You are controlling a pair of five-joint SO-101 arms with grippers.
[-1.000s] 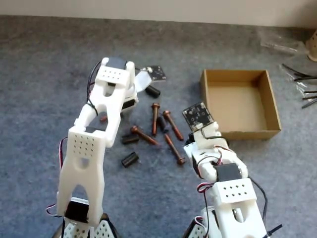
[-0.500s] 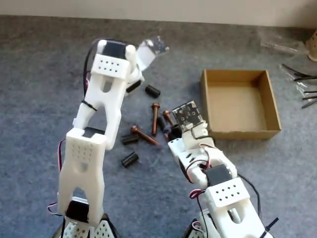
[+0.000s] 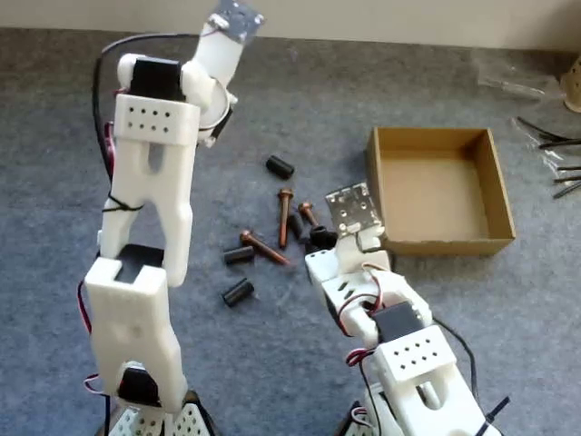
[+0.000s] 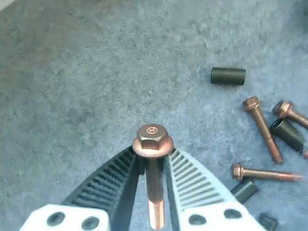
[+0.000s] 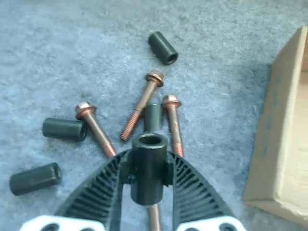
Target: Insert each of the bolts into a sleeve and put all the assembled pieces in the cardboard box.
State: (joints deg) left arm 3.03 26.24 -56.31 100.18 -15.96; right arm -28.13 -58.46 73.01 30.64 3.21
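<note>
**Bolt and sleeve both in hand, mating comes next**

The left gripper (image 4: 153,153) is pinched just under the head of a copper-coloured hex-head bolt (image 4: 152,138), lifted well above the grey carpet (image 3: 54,109). The bolt's threaded shank runs back between the jaws. The right gripper (image 5: 149,161) is clamped round a black cylindrical sleeve (image 5: 149,183), low over the pile and near the brown cardboard box (image 3: 436,245). The sleeve's open bore faces the wrist camera.

As I judge it, the first pairing is in hand: each arm has its half, but nothing is joined or boxed yet. The next move calls for bringing the two grippers together, since they are well apart. The bolt's free threaded end must line up with the sleeve's bore before it is pushed home, with both grips firm.

Count:
- **Bolts:** five, I think. One is held and four are loose bolts (image 5: 142,103). The fourth shows as little more than a threaded shank (image 5: 154,219) under the right gripper, so that one is less sure.
- **Sleeves:** five. One is held and four are loose sleeves (image 5: 63,129) scattered among the bolts.
- **Boxes:** one.
</note>
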